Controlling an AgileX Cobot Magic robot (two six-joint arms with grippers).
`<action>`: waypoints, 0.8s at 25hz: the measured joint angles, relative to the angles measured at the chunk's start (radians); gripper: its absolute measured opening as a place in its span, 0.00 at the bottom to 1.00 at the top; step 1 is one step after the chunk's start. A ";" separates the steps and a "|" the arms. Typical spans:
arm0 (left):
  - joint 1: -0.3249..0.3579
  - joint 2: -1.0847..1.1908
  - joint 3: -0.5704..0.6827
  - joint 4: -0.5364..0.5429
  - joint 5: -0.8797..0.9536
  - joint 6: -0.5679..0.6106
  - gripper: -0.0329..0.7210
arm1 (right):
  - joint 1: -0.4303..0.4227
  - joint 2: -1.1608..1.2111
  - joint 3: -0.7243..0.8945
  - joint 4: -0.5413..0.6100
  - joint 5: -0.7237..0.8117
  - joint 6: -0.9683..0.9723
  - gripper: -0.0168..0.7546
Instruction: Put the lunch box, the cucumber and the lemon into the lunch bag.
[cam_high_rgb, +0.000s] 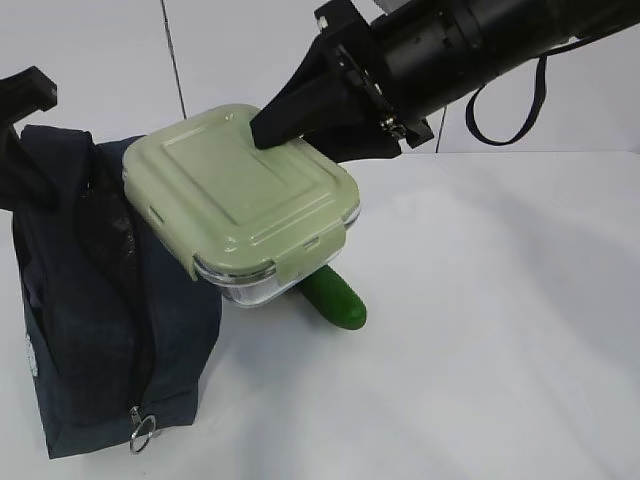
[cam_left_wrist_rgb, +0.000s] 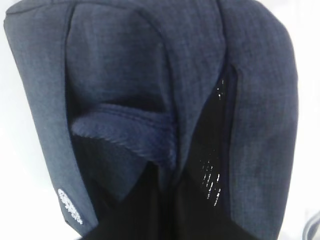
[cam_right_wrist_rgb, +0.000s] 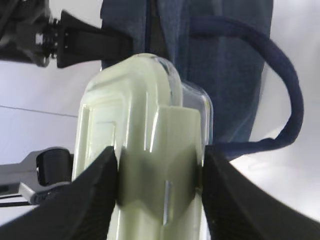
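Observation:
My right gripper (cam_high_rgb: 300, 125) (cam_right_wrist_rgb: 160, 170) is shut on the lunch box (cam_high_rgb: 245, 190) (cam_right_wrist_rgb: 145, 125), a clear glass box with a pale green lid. It holds the box tilted in the air, against the upper right side of the lunch bag (cam_high_rgb: 100, 310) (cam_left_wrist_rgb: 125, 65). The dark green cucumber (cam_high_rgb: 335, 298) lies on the table under the box, its end sticking out. My left gripper (cam_high_rgb: 22, 120) (cam_right_wrist_rgb: 120, 47) is at the bag's far top edge, shut on the navy fabric. The lemon is out of view.
The white table (cam_high_rgb: 480, 330) stretches to the right of the bag and cucumber. The bag's zipper ring pull (cam_high_rgb: 143, 430) hangs at its near bottom corner. A navy strap handle (cam_right_wrist_rgb: 295, 100) loops out from the bag beside the box.

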 joint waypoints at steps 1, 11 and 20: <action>0.000 0.000 0.000 -0.002 0.000 0.000 0.04 | 0.000 0.004 -0.004 0.002 -0.008 0.000 0.53; 0.000 0.002 0.000 -0.029 -0.040 0.000 0.04 | 0.034 0.032 -0.030 0.034 -0.194 0.007 0.53; 0.000 0.028 0.000 -0.050 -0.047 0.000 0.04 | 0.140 0.062 -0.030 0.051 -0.385 0.012 0.53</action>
